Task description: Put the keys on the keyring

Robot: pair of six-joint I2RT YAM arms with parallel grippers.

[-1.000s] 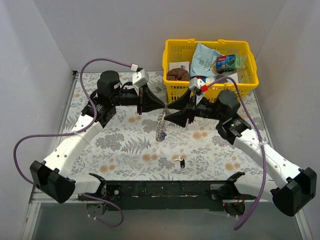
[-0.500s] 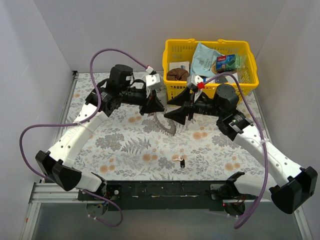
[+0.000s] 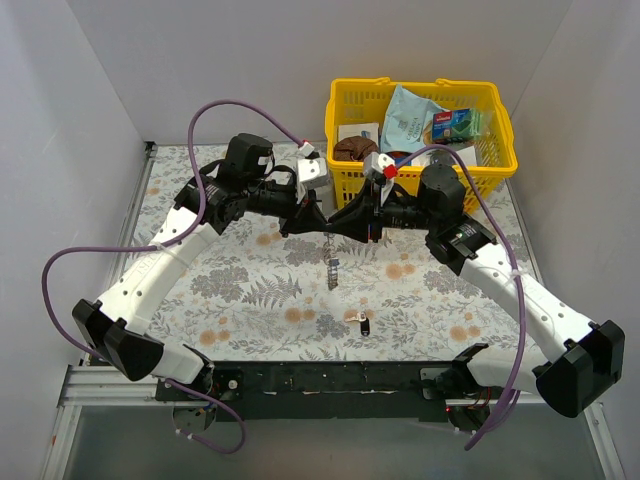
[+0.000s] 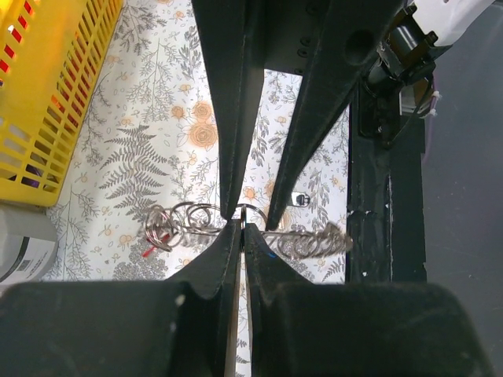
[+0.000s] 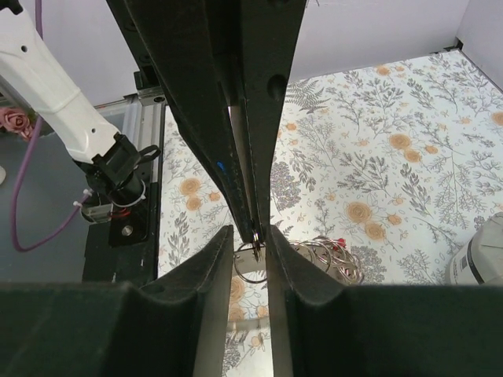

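Yellow basket [image 3: 495,165] of packets, floral table cover [image 3: 250,290], grey can [image 4: 16,243]

Top cam: high, rear, looking down; wrist cams: close, facing each other; all share keyring [image 3: 332,268].

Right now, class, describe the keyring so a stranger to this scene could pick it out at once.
Find the yellow basket at the far right of the table; just in front of it the left gripper and right gripper meet tip to tip. Dangling there is the keyring, a thin silvery strand of loops, unlike the small loose piece lying nearer the arms' bases.
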